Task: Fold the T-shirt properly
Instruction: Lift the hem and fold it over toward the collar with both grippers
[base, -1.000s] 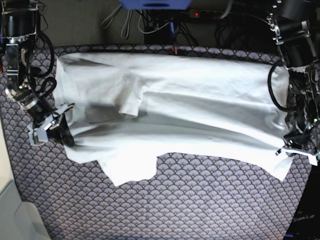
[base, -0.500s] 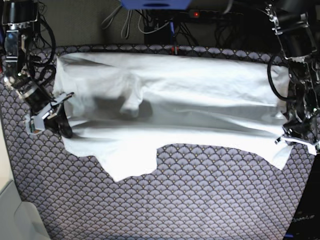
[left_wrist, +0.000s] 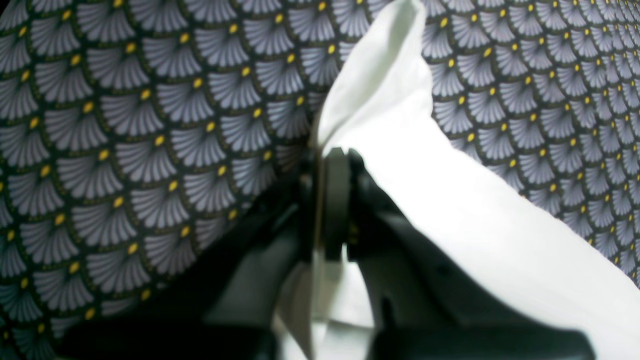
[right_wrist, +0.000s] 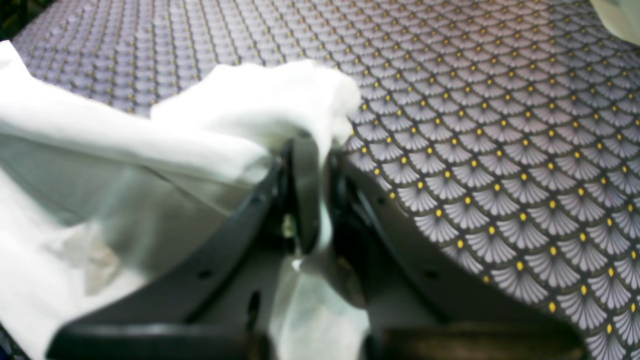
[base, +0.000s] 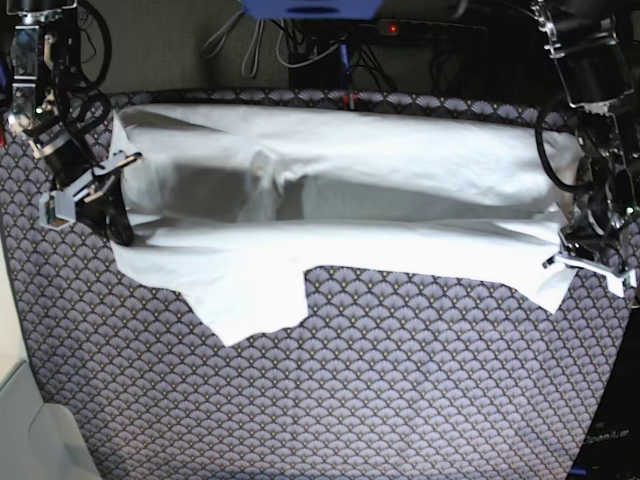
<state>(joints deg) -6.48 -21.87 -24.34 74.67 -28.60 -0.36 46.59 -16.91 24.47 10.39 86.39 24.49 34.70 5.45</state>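
The white T-shirt lies stretched wide across the patterned table, its near edge lifted into a long fold with a shadowed hollow under it. A sleeve flap hangs toward the front. At the shirt's left end in the base view, my right gripper is shut on the cloth. The right wrist view shows its tips pinching a bunched edge of the T-shirt. My left gripper is shut on the right end. In the left wrist view its tips clamp a fold of the T-shirt.
A scale-patterned cover spreads over the table. Behind the far edge lie cables and a power strip and a blue object. A pale surface borders the front left corner.
Both grippers have moved toward the far side of the table, carrying the shirt's ends with them. The near edge and the sleeve flap have slid back, and the fold has risen.
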